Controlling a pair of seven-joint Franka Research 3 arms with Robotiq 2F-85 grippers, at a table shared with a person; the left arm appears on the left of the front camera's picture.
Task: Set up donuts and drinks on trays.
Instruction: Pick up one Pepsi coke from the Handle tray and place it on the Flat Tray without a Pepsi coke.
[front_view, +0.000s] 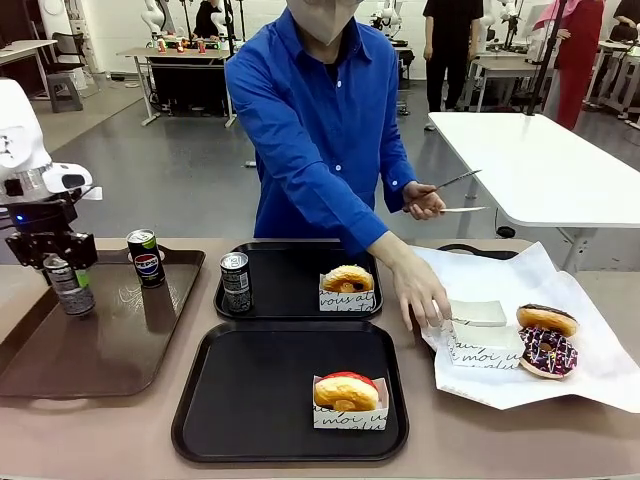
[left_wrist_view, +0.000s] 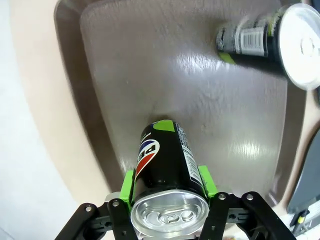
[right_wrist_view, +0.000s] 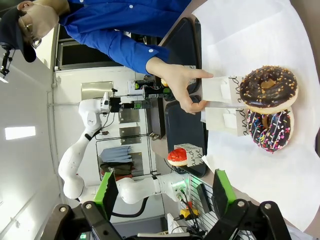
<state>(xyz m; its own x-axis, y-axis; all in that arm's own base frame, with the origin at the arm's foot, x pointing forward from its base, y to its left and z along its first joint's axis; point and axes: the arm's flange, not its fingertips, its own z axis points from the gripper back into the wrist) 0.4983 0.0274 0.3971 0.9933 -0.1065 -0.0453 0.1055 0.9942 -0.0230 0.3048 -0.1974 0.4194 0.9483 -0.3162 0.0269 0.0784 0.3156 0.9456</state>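
Two black trays half bare, left fingers pinching can near brown tray's rim, right fingers spread

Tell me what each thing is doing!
Left gripper: shut on gripped Pepsi can.
Right gripper: open, empty.
Other Pepsi can: standing on brown tray.
Dark can: upright on far black tray.
Glazed donut: sleeved, on far black tray.
Red-iced donut: sleeved, on near black tray.
Chocolate donuts: unsleeved, on white paper.
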